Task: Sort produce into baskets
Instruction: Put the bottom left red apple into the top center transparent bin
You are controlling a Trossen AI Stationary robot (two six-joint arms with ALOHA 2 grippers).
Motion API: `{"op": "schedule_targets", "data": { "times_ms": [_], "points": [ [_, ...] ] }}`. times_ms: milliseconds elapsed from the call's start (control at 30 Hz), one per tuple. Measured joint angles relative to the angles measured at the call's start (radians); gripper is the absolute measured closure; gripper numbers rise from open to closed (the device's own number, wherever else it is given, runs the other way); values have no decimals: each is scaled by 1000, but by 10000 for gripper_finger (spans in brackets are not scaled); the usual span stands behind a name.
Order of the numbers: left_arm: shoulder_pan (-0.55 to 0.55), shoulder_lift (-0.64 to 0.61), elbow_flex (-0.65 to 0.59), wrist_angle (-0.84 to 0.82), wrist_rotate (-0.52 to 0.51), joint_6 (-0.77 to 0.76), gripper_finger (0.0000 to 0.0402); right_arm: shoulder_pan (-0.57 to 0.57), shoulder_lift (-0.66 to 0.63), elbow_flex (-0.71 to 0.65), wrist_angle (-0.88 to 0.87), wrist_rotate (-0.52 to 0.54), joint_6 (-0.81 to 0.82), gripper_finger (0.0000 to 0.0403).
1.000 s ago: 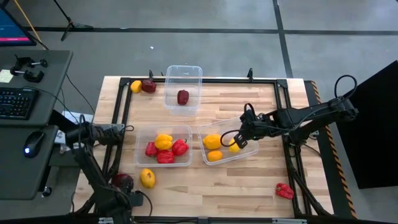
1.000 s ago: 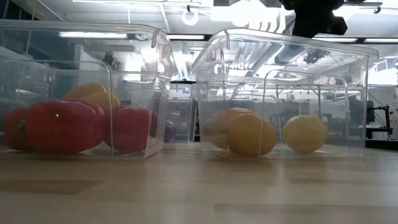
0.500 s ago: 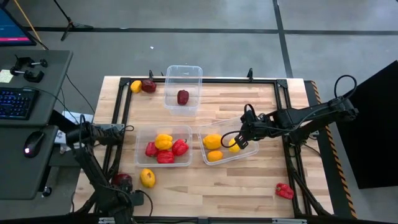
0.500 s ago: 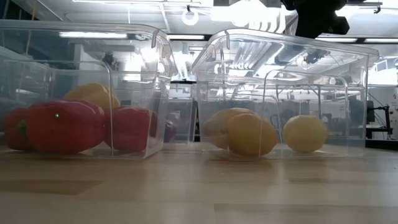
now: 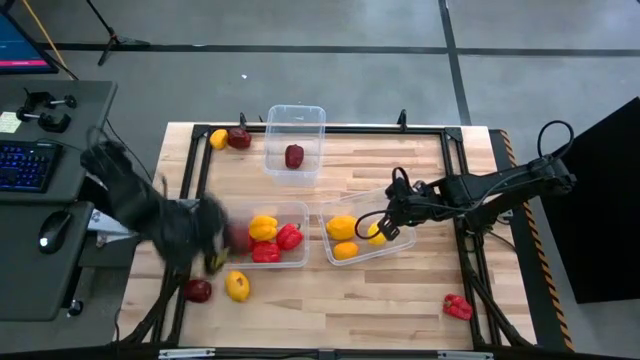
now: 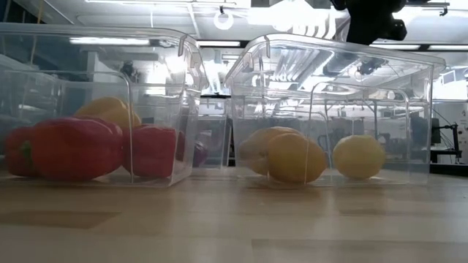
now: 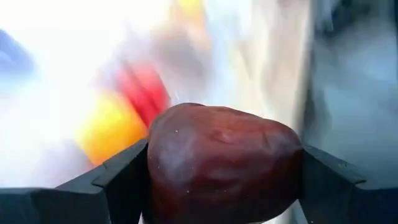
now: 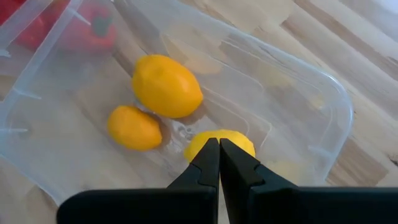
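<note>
My left gripper [image 5: 215, 248] is blurred in the high view, beside the middle basket [image 5: 264, 208] at the table's left. It is shut on a dark maroon round piece [image 7: 224, 165]. My right gripper [image 8: 219, 155] is shut and empty. It hangs over the right basket [image 5: 392, 195], which holds three yellow and orange pieces [image 8: 166, 86]. The middle basket holds red peppers [image 5: 266, 251] and a yellow piece [image 5: 263, 227]. The far basket [image 5: 296, 112] holds one maroon piece [image 5: 294, 156]. My left gripper pinches the maroon piece between its two fingers, one on each of two opposite sides [image 7: 155, 168]. The piece fills the whole gap between the fingers [image 7: 121, 177]. It is clear of the table.
Loose on the table are a yellow piece [image 5: 218, 138] and a maroon piece [image 5: 238, 138] at the far left. A maroon piece [image 5: 197, 290] and a yellow piece [image 5: 237, 286] lie at the near left. A red pepper [image 5: 457, 306] lies at the near right. A desk with a keyboard [image 5: 25, 165] stands left of the table.
My left arm has swung fast away from the table's near left corner, toward the far edge and the middle basket, and shows blurred. A maroon piece that it partly covered at the near left now lies in plain view.
</note>
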Motion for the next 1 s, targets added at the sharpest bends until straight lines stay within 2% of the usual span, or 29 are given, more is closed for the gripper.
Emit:
{"op": "schedule_targets", "data": {
  "times_ms": [100, 133, 200, 267, 333, 500, 567, 767, 867, 1000],
  "points": [
    [184, -78, 20, 111, -277, 208, 99, 0, 0, 0, 44, 21, -42, 403],
    [253, -100, 17, 163, -328, 289, 99, -2, 0, 0, 64, 32, -54, 403],
    [391, -133, 5, 259, -352, 457, 99, -4, 0, 0, 108, 51, -60, 403],
    [532, -155, -22, 333, -306, 602, 99, -9, 0, 0, 152, 74, -60, 403],
    [673, -162, -56, 393, -208, 703, 99, -11, 0, 0, 197, 105, -60, 403],
    [991, -121, -217, 625, 205, 775, 100, -15, 0, 0, 312, 187, -60, 403],
    [1088, -61, -266, 676, 317, 771, 95, -15, -1, 0, 353, 215, -61, 403],
    [1251, 151, -241, 707, 414, 755, 86, -15, -1, 0, 432, 244, -60, 403],
    [1274, 217, -215, 702, 437, 749, 85, -15, -1, 0, 455, 244, -60, 403],
    [1276, 239, -204, 703, 437, 757, 84, -15, -1, 0, 498, 245, -61, 403]
  ]
}}
